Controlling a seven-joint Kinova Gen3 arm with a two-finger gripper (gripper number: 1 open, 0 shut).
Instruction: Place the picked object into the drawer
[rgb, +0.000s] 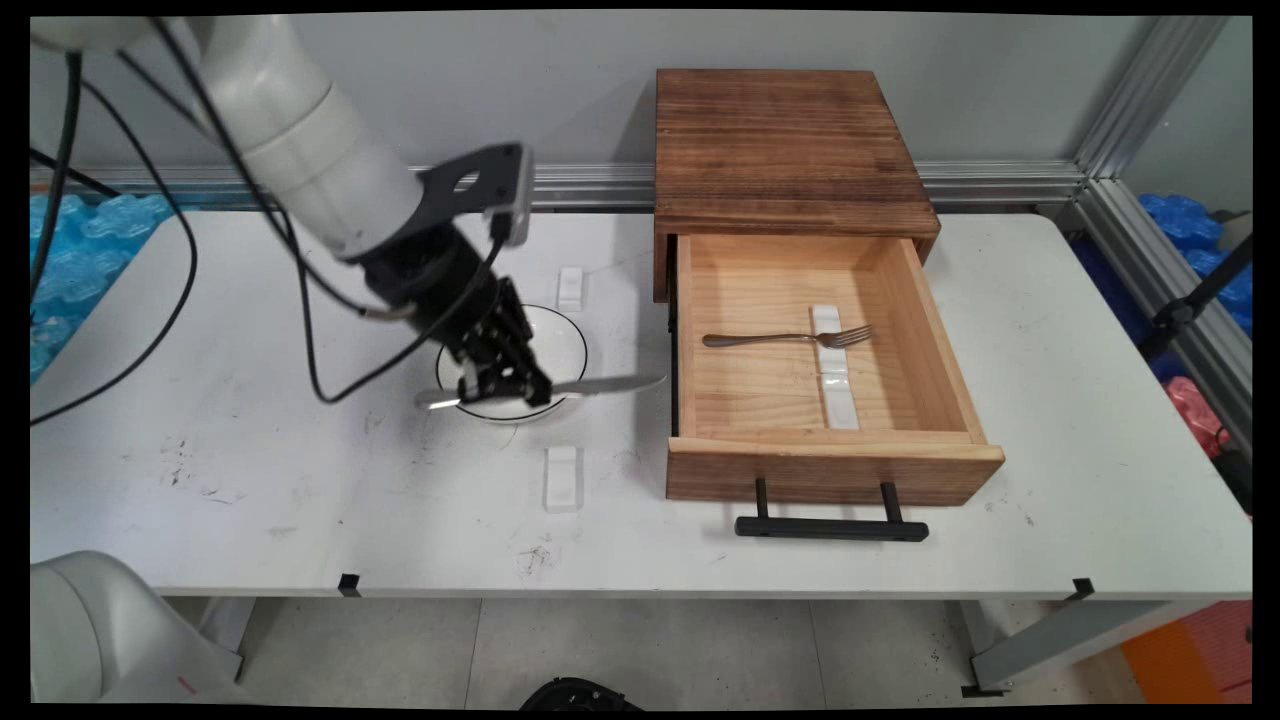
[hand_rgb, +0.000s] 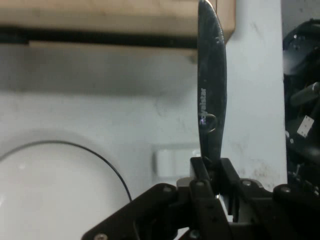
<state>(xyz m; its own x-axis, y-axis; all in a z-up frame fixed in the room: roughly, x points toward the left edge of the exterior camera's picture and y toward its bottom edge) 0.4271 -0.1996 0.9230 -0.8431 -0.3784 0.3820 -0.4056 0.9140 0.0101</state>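
My gripper (rgb: 527, 388) is shut on a steel table knife (rgb: 600, 385) and holds it level well above a white plate (rgb: 555, 345). The blade points right, toward the open wooden drawer (rgb: 835, 465). In the hand view the knife (hand_rgb: 211, 95) rises from between my fingertips (hand_rgb: 212, 170), with the plate (hand_rgb: 50, 190) at lower left and the drawer's wooden side (hand_rgb: 115, 20) across the top. A fork (rgb: 790, 338) lies inside the drawer, its tines resting on a white cutlery rest (rgb: 832, 370).
The wooden drawer cabinet (rgb: 785, 140) stands at the back, with the drawer's black handle (rgb: 830, 527) sticking out toward the near edge. Two small white rests lie on the table, one behind the plate (rgb: 570, 287) and one in front (rgb: 562, 477). Black cables hang from the arm.
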